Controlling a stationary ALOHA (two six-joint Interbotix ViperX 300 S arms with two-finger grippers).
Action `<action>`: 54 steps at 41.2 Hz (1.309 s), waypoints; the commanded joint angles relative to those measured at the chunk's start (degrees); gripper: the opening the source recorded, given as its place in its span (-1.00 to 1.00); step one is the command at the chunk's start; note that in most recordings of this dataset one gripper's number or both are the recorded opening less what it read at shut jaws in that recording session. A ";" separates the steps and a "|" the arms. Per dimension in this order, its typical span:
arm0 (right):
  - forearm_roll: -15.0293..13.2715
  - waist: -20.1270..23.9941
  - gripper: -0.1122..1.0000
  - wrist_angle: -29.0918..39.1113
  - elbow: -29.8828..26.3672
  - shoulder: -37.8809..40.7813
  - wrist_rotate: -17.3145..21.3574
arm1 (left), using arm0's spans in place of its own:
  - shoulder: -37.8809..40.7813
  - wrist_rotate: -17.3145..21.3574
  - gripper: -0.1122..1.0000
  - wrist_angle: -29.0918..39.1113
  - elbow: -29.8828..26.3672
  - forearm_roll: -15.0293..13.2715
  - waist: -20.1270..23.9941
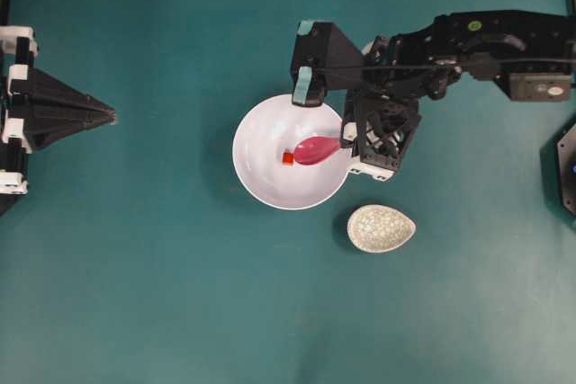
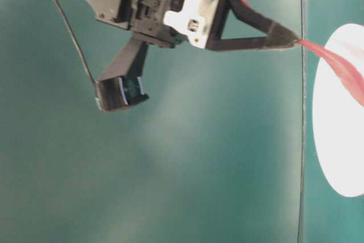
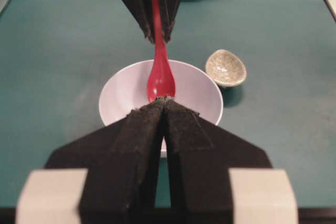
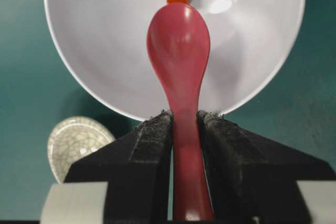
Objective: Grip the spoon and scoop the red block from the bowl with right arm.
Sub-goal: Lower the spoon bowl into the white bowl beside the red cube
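- The right arm (image 1: pixel 468 47) is seen entering from the upper right of the overhead view and reaching toward frame centre, with its wrist bent down over the right rim of the bowl (image 1: pixel 270 188).
- The right tool (image 4: pixel 185 121) is clamped on the handle of the spoon (image 4: pixel 179 51); in the right wrist view both padded fingers (image 4: pixel 152 145) are pressed against the handle's sides.
- The spoon's scoop is held over the bowl's interior, pointing toward the left of the overhead view, handle toward the right.
- The red block (image 1: pixel 288 158) is seen on the bowl's inner floor, just off the scoop's tip; whether the two touch cannot be told.
- In the table-level view the tool is seen near level, its tip at upper right, the spoon sloping down over the bowl's rim.
- A speckled egg-shaped dish (image 1: pixel 381 228) lies on the green bench (image 1: pixel 135 294), lower right of the bowl and apart from it.
- The left tool (image 1: pixel 110 115) is parked at the left edge of the overhead view, well apart from the bowl; in the left wrist view its fingers (image 3: pixel 142 145) are pressed together with nothing between.
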 commanded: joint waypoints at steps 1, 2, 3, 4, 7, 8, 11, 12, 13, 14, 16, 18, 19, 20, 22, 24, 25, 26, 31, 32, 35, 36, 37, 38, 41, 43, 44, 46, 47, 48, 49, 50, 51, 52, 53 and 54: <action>-0.09 0.53 -0.35 -0.70 -0.70 -0.26 -0.18 | 0.44 -0.09 -0.80 -0.44 -2.02 0.09 0.18; -0.09 0.53 -0.35 -0.79 -0.62 -0.18 -0.18 | 0.44 -0.09 -0.80 -0.44 -2.02 0.18 0.18; -0.09 0.70 -0.35 -1.05 -0.62 0.00 -0.18 | 0.44 -0.09 -0.80 -0.44 -2.02 0.09 0.18; -0.09 0.70 -0.35 -1.14 -0.62 0.00 -0.18 | 0.53 -0.09 -0.80 -0.44 -2.02 0.09 0.18; -0.09 0.79 -0.35 -1.41 -0.62 0.26 -0.18 | 0.53 -0.09 -0.80 -0.44 -2.02 0.09 0.18; -0.09 0.79 -0.35 -1.49 -0.62 0.35 -0.09 | 0.53 -0.09 -0.80 -0.44 -2.02 0.09 0.18; -0.09 0.79 -0.35 -1.58 -0.62 0.70 -0.09 | 0.53 -0.09 -0.80 -0.44 -2.02 0.09 0.18; -0.09 0.79 -0.35 -1.49 -0.62 0.79 -0.09 | 0.53 -0.09 -0.80 -0.44 -2.02 0.09 0.18; -0.09 0.79 -0.35 -1.58 -0.70 0.79 -0.09 | 0.53 -0.09 -0.80 -0.44 -2.02 0.09 0.18; -0.09 0.79 -0.35 -1.58 -0.62 0.97 -0.09 | 0.53 -0.09 -0.80 -0.44 -2.02 0.09 0.18; -0.18 0.88 -0.35 -1.41 -0.62 1.05 -0.09 | 0.53 -0.09 -0.80 -0.44 -2.02 0.09 0.18; -0.18 0.97 -0.35 -1.32 -0.62 1.05 -0.09 | 0.53 -0.09 -0.80 -0.44 -2.11 0.09 0.18; -0.09 0.97 -0.35 -1.23 -0.62 1.05 -0.09 | 0.53 -0.09 -0.80 -0.44 -2.11 0.09 0.18; -0.18 0.97 -0.35 -1.23 -0.53 1.05 -0.09 | 0.53 -0.09 -0.80 -0.44 -2.02 0.09 0.18; -0.18 0.97 -0.35 -1.23 -0.53 1.05 -0.09 | 0.53 -0.09 -0.80 -0.44 -2.02 0.09 0.18; -0.18 0.97 -0.35 -1.32 -0.53 1.23 -0.18 | 0.53 -0.09 -0.80 -0.44 -2.11 0.09 0.18; -0.26 0.97 -0.35 -1.23 -0.53 1.32 -0.18 | 0.53 -0.09 -0.80 -0.44 -2.11 0.09 0.18; -0.35 0.97 -0.35 -1.23 -0.53 1.49 -0.18 | 0.53 -0.09 -0.80 -0.44 -2.11 0.09 0.18; -0.62 0.97 -0.35 -1.49 -0.53 1.93 -0.18 | 0.53 -0.09 -0.80 -0.44 -2.02 0.09 0.18; -0.62 0.97 -0.35 -1.49 -0.53 1.93 -0.18 | 0.53 -0.09 -0.80 -0.44 -2.11 0.09 0.18; -0.70 0.97 -0.35 -1.58 -0.53 2.11 -0.09 | 0.53 -0.09 -0.80 -0.44 -2.02 0.09 0.18; -0.70 0.97 -0.35 -1.58 -0.53 2.20 -0.09 | 0.53 -0.09 -0.80 -0.44 -2.11 0.09 0.18; -0.70 0.97 -0.35 -1.67 -0.53 2.29 -0.09 | 0.53 -0.09 -0.80 -0.44 -2.02 0.09 0.18; -0.62 0.97 -0.35 -1.76 -0.53 2.46 -0.09 | 0.53 -0.09 -0.80 -0.44 -2.02 0.09 0.18; -0.70 0.97 -0.35 -2.11 -0.53 2.72 -0.09 | 0.53 -0.09 -0.80 -0.44 -2.02 0.09 0.18; -0.70 0.97 -0.35 -2.46 -0.62 2.90 0.00 | 0.53 -0.09 -0.80 -0.44 -2.02 0.09 0.18; -0.70 0.97 -0.35 -2.72 -0.62 2.99 0.09 | 0.53 -0.09 -0.80 -0.44 -2.02 0.09 0.18; -0.70 0.97 -0.35 -3.34 -0.70 3.08 0.09 | 0.53 -0.09 -0.80 -0.44 -2.02 0.09 0.18; -0.70 0.97 -0.35 -3.52 -0.79 3.25 0.18 | 0.53 -0.09 -0.80 -0.44 -2.02 0.18 0.18; -0.70 0.97 -0.35 -3.78 -0.79 3.25 0.18 | 0.53 -0.09 -0.80 -0.44 -2.02 0.09 0.18; -0.70 0.97 -0.35 -4.22 -0.97 3.34 0.26 | 0.53 -0.09 -0.80 -0.44 -2.02 0.09 0.18; -0.70 0.97 -0.35 -4.39 -0.97 3.43 0.26 | 0.53 -0.09 -0.80 -0.44 -2.02 0.09 0.18; -0.70 0.97 -0.35 -4.83 -1.05 3.52 0.26 | 0.53 -0.09 -0.80 -0.44 -2.02 0.09 0.18; -0.70 0.97 -0.35 -5.10 -1.14 3.60 0.35 | 0.53 -0.09 -0.80 -0.35 -2.02 0.09 0.18; -0.70 0.97 -0.35 -5.54 -1.32 3.78 0.44 | 0.53 -0.09 -0.80 -0.44 -2.02 0.09 0.18; -0.70 0.97 -0.35 -5.62 -1.41 3.87 0.44 | 0.62 -0.09 -0.80 -0.44 -2.02 0.09 0.18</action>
